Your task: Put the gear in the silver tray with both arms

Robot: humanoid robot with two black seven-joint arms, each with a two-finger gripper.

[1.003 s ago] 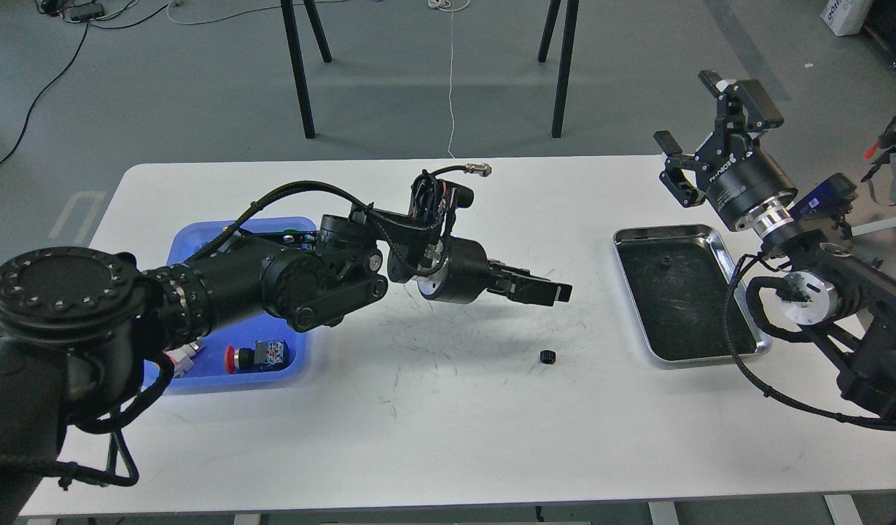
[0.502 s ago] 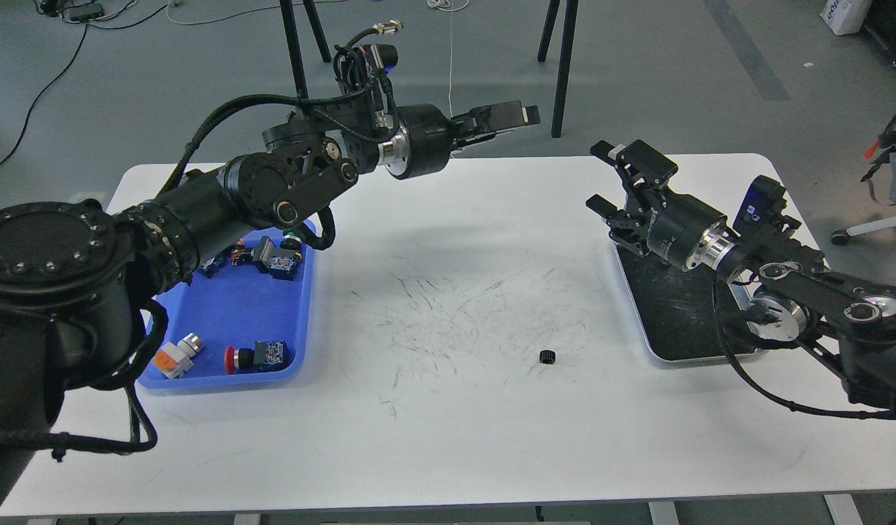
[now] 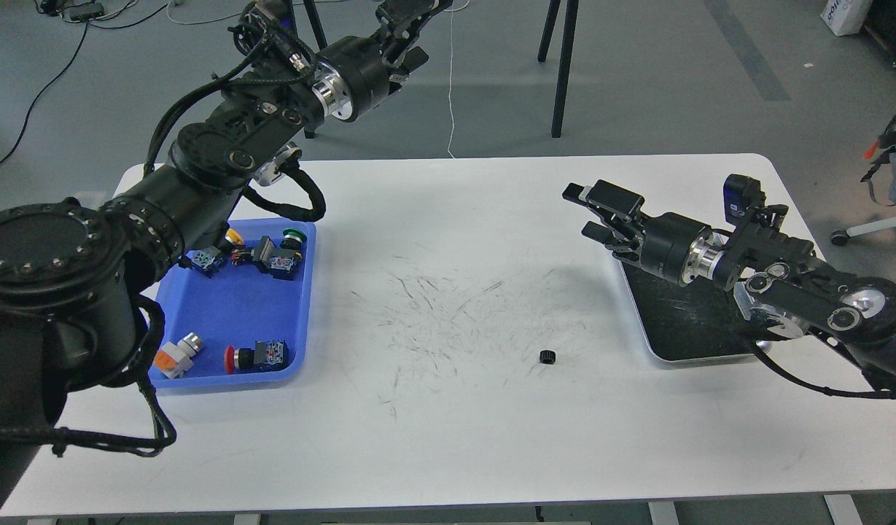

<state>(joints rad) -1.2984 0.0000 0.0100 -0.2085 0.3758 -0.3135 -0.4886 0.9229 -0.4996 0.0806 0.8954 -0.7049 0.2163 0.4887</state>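
Change: both arms are shifting since the earlier frames; left arm [image 3: 221, 146] is swinging up and back off the table [image 3: 448, 437], right arm [image 3: 783, 277] is dropping low and reaching left over the silver tray [image 3: 681, 321]; gear [image 3: 547, 356] is staying put.
Table: white top, filling most of the view, showing dark scuff marks in the middle, left of the gear.
Left arm: coming in from the left edge, rising over the blue tray [image 3: 236, 321] and stretching past the table's far edge.
Right arm: coming in from the right edge, lying low over the silver tray and hiding much of it.
Blue tray: sitting on the table well left of the gear, holding several small switch and button parts [image 3: 262, 356].
Silver tray: sitting on the table right of the gear, well apart from it; dark bottom and near rim are showing, far part is lying under the right arm.
Left gripper [image 3: 411, 11]: sitting high above the floor beyond the table, far up-left of the gear, partly cut by the top edge; fingers are looking dark and end-on, so cannot tell how far apart; nothing seen in them.
Right gripper [image 3: 590, 211]: hovering above the table up-right of the gear, just past the silver tray's left rim, pointing left; fingers [image 3: 615, 198] are standing apart with a clear gap, holding nothing.
Gear: small black toothed ring, lying alone on the bare table, outside both trays, touched by neither gripper.
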